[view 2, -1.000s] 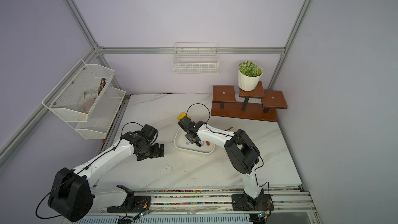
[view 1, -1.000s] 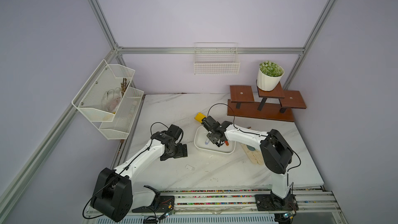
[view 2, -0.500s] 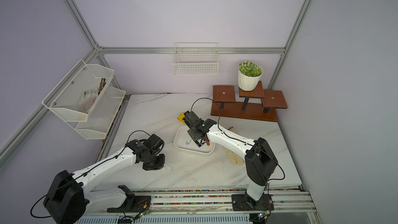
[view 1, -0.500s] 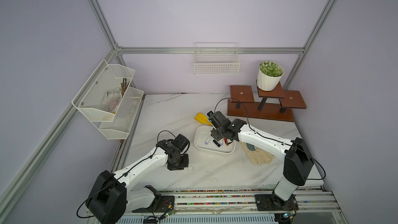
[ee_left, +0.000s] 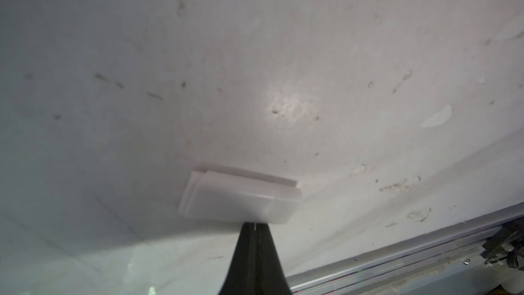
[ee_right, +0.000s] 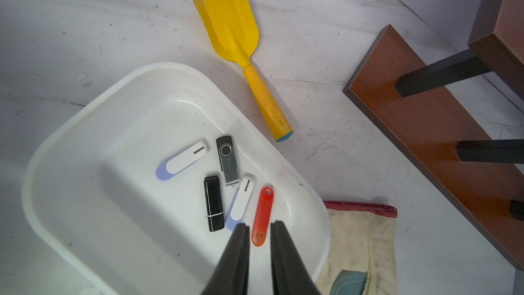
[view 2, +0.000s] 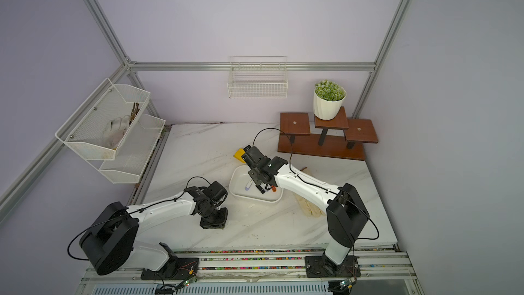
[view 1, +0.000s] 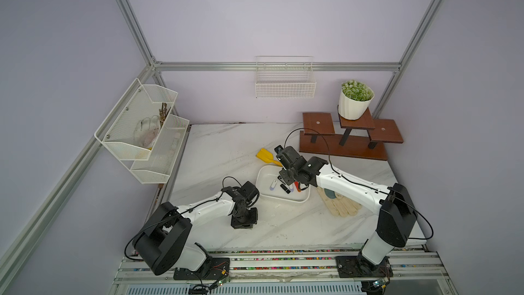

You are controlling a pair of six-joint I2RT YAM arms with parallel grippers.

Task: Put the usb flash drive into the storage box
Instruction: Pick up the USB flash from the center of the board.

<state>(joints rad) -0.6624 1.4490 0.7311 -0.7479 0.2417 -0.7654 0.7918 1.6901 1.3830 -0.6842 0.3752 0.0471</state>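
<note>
A flat white usb flash drive (ee_left: 241,198) shows blurred in the left wrist view. My left gripper (ee_left: 255,224) is shut, its tips just at the drive's near edge. In both top views this gripper (view 1: 244,222) (view 2: 214,222) points down at the table in front of the storage box, hiding the drive. The storage box (view 1: 262,177) (view 2: 235,177) (ee_right: 85,114) is a shallow white tub holding several drives, among them an orange one (ee_right: 262,217) and a black one (ee_right: 213,202). My right gripper (ee_right: 260,228) (view 1: 285,178) hovers over the box, shut to a narrow slit and holding nothing.
A yellow scoop (ee_right: 235,29) (view 1: 266,156) lies behind the box. A work glove (view 1: 340,205) (ee_right: 360,245) lies to its right, under the right arm. A wooden stand (view 1: 346,143) with a plant pot (view 1: 355,103) is at the back right. Wire baskets (view 1: 285,86) (view 1: 141,131) hang on the walls.
My left gripper moved toward the table's front, came down and went from wide open to shut at the white drive. My right gripper closed above the box and its elbow swung right.
</note>
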